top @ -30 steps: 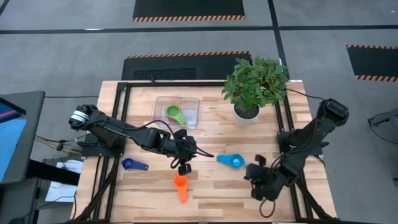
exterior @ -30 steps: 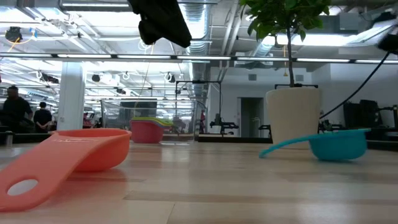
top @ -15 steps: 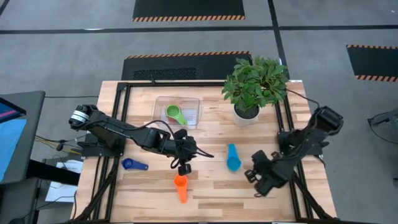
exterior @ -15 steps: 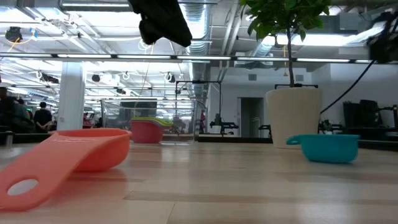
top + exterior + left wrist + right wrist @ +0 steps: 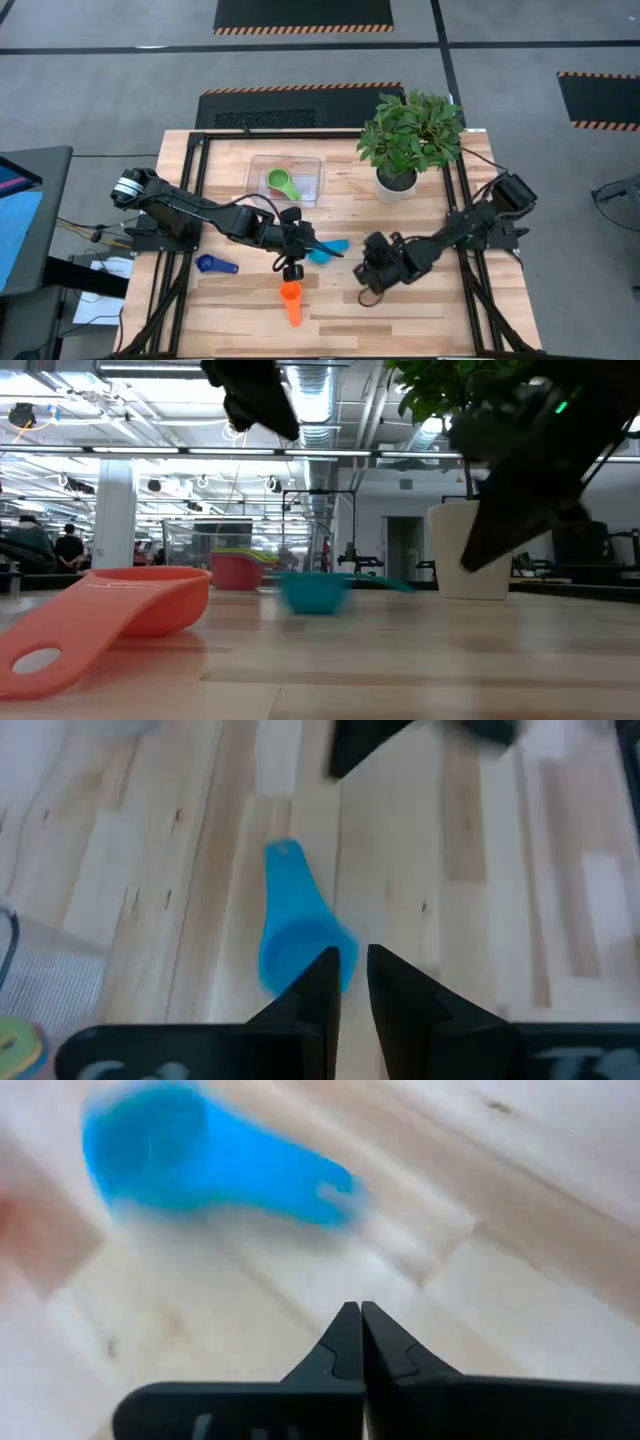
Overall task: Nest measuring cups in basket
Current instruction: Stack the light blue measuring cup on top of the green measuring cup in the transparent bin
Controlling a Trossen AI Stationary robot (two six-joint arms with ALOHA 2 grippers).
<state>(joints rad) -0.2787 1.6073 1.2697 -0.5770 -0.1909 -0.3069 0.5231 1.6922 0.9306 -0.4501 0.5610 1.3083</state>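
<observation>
while the light blue cup (image 5: 325, 249) lies beside the narrowly parted left tool (image 5: 297, 250), the closed right tool (image 5: 368, 275) sits near.

Both arms are dark, chunky jointed links trailing thin black cables, the left arm (image 5: 190, 210) capped by a silvery round motor end (the right arm (image 5: 470, 228) is all black), each claw's fingers tapering to points.

My right gripper (image 5: 368, 272), fingers pressed together, has swept toward nine o'clock across the table. The light blue plastic measuring cup (image 5: 326, 248) slid the same way and now lies just beside my left gripper (image 5: 296, 250).
</observation>
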